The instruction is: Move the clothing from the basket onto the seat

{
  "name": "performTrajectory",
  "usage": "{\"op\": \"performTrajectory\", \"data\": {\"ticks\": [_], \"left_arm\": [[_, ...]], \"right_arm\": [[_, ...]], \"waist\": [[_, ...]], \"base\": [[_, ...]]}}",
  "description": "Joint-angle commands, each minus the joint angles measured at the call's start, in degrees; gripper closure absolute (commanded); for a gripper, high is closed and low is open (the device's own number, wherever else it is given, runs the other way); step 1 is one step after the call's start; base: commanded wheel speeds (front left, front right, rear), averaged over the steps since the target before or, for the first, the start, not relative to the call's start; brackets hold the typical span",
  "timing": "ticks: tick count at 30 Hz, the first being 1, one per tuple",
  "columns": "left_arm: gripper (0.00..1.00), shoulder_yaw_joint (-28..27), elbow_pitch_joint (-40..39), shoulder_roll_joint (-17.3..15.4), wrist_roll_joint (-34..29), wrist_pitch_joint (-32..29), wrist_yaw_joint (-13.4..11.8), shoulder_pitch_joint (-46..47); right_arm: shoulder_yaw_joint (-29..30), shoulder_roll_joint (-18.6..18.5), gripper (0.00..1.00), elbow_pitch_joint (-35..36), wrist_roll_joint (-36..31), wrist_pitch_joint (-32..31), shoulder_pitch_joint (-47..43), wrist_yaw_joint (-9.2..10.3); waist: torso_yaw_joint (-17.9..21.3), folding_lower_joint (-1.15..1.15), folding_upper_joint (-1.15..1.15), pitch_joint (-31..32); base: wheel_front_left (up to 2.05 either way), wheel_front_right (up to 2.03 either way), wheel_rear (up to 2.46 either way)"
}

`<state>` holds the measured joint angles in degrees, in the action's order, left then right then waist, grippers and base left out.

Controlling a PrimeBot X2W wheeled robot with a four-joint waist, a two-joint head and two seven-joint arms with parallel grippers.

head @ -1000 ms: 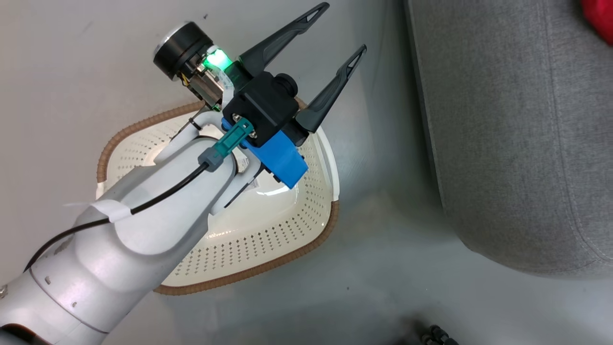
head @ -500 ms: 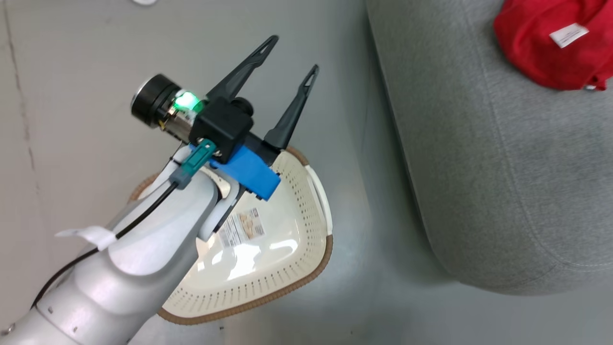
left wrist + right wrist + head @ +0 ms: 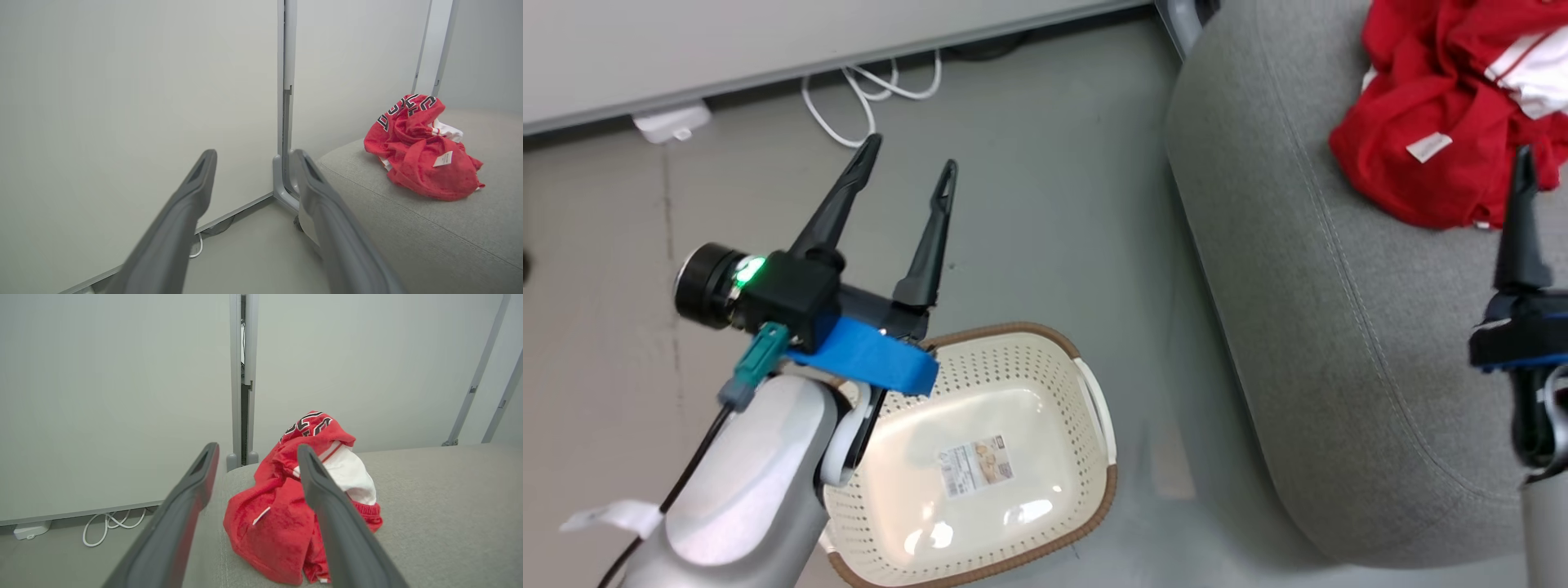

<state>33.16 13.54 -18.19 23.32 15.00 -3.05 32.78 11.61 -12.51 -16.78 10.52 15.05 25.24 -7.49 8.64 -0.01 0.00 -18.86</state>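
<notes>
Head view has tilted up since 0.5 s ago (camera shift, not the objects): the wall base (image 3: 768,49) and a white cable (image 3: 874,90) now show at the far side, along with more of the clothing (image 3: 1429,106). The clothing lies bunched on the far part of the seat (image 3: 1339,327), well apart from the basket (image 3: 1013,329). The basket sits on the floor (image 3: 1054,204) just left of the seat's rounded left edge. Left gripper (image 3: 912,152) is released, fingers spread, above bare floor past the basket's far-left rim. Right gripper (image 3: 257,448) is likewise released and holds nothing, over the seat on the near side of the clothing.
</notes>
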Motion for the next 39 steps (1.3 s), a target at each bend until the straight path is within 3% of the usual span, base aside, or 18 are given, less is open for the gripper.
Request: {"op": "performTrajectory", "data": {"ticks": [1,11,25,39], "left_arm": [[0.00,-1.36,-0.49,0.19,-0.58,0.27,-0.03,-1.59],[0.00,-14.31,-3.53,4.33,-5.65,0.26,2.18,-11.46],[0.00,-27.30,-6.56,11.11,-12.27,0.27,5.91,-23.85],[0.00,-33.32,-6.14,14.16,-15.23,0.27,8.06,-30.94]], "right_arm": [[-0.77,0.63,0.00,0.74,-0.24,0.19,-1.49,-0.01],[-6.96,2.68,0.00,5.82,-0.64,0.19,-7.26,-0.01],[-8.07,7.11,0.00,9.27,-2.81,0.19,-17.12,-0.02],[-8.05,8.95,0.00,9.86,-3.45,0.19,-22.99,-0.02]], "waist": [[-1.73,0.01,0.00,1.84],[-6.69,0.01,0.00,6.47],[-10.48,0.01,0.00,12.69],[-11.19,0.01,0.00,15.85]], "base": [[0.00,0.00,0.00],[0.00,0.00,0.00],[0.00,0.00,0.00],[0.00,0.00,0.00]]}}
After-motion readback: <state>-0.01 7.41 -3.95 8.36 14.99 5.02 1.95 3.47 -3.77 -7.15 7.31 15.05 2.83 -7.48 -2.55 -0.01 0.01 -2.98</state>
